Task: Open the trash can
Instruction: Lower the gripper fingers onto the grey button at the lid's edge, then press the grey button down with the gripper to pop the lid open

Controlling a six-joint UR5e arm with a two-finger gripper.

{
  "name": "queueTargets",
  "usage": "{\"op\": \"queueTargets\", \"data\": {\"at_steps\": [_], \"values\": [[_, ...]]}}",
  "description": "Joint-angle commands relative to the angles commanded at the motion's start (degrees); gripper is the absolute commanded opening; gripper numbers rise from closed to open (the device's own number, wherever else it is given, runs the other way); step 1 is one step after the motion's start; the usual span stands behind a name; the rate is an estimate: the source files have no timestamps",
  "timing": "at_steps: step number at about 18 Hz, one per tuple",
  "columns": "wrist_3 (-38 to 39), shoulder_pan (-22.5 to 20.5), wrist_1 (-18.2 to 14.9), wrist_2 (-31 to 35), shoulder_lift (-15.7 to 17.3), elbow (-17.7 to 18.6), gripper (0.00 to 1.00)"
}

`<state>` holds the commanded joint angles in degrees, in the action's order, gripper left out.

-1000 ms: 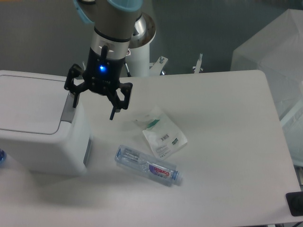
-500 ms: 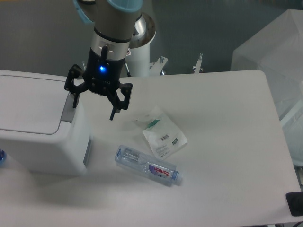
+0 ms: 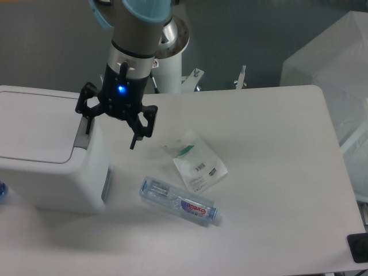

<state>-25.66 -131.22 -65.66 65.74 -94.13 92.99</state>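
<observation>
A white table [image 3: 276, 172] against a dark grey backdrop, and at its left edge sits the trash can [image 3: 49, 167], a big white boxy bin with rounded corners, its flat lid [image 3: 34, 123] down and closed, the grey push-tab [image 3: 82, 136] showing along the lid's right edge. Right above that tab hangs the gripper [image 3: 111, 132], black, a blue light glowing on its body, fingers spread wide and grasping nothing; the left-hand finger in view is down at the tab's top end, whether it actually touches is too close to call, while the other finger [image 3: 135, 138] hangs in the air off the bin's right side, above bare tabletop. Moving out from the bin: a clear plastic water bottle [image 3: 179, 201] lies on its side just to the right of the can, label facing up, cap end pointing right. Just beyond it, further back, a flat transparent packet [image 3: 197, 163] with a green mark and a barcode lies on the table, its lower corner near the bottle. Behind the arm a white post [image 3: 169, 66] rises at the table's far edge, and at far right something draped in translucent plastic sheeting [image 3: 328, 57] stands off the table
</observation>
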Motion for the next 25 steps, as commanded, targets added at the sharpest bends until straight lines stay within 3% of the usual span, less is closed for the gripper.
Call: {"op": "queueTargets", "data": {"at_steps": [25], "values": [[-0.1,-0.5,-0.2,-0.2,0.2,-1.8,1.0]]}}
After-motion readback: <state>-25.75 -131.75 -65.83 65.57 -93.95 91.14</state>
